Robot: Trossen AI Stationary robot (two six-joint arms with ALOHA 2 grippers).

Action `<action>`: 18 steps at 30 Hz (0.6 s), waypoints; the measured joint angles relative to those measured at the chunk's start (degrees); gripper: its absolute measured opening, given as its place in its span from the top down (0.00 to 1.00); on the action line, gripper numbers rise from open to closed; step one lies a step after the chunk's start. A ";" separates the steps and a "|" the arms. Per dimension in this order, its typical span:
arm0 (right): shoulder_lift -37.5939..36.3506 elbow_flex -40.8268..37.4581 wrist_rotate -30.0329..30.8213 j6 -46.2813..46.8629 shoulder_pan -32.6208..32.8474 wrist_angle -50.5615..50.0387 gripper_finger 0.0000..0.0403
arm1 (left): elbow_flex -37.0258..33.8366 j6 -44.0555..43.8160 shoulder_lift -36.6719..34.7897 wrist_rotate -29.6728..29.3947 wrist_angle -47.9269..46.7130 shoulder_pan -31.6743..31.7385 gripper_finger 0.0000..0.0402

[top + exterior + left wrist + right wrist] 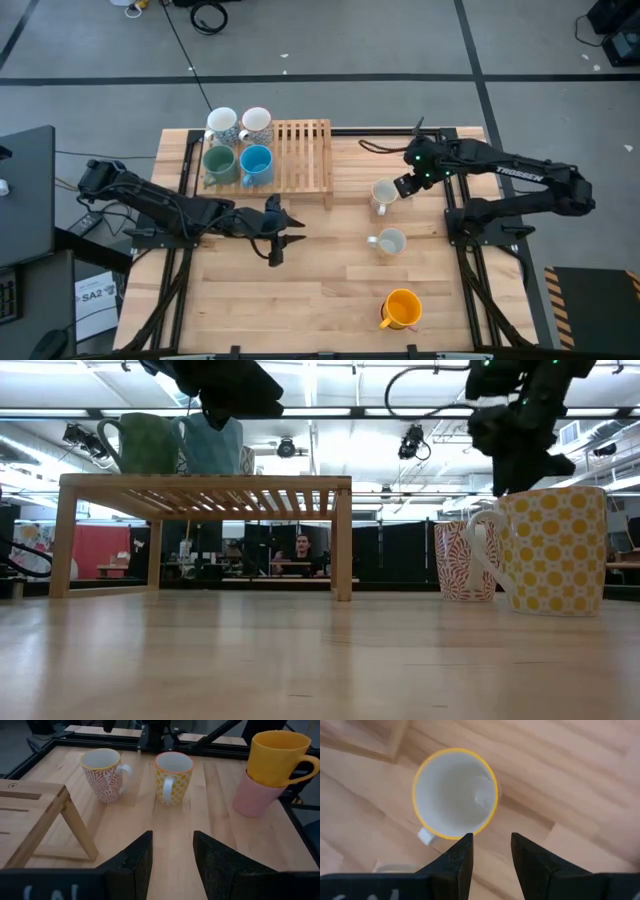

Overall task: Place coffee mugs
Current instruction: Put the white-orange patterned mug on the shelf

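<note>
Four mugs stand on the wooden rack (300, 150): two white ones (221, 124) (256, 122), a green one (219, 163) and a blue one (256, 163). On the table stand a red-patterned mug (384, 194) (104, 772), a yellow-patterned mug (388, 241) (172, 777), and an orange mug (402, 308) (277, 757) stacked in a pink one (255, 797). My right gripper (490, 852) (402, 186) hovers open above the red-patterned mug (455, 795), beside its rim. My left gripper (172, 855) (290, 232) is open in front of the rack, facing the table's right.
The rack's near leg (75, 825) stands close beside my left gripper. Bare wood lies between the left gripper and the two patterned mugs (462, 560) (555, 550). Black frame rails run along the table's edges (460, 240). A person sits in the room behind (303, 550).
</note>
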 joint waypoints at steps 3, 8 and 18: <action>2.50 0.00 -0.08 2.60 0.02 0.17 0.66 | 0.01 0.00 0.00 0.02 -0.09 0.00 0.63; 6.42 0.00 -0.16 3.37 0.02 1.14 0.66 | 0.01 0.42 0.00 0.02 -0.11 0.00 0.63; 13.61 0.00 -1.28 3.42 0.02 3.77 0.66 | 0.01 0.48 0.02 0.02 -0.11 0.00 0.63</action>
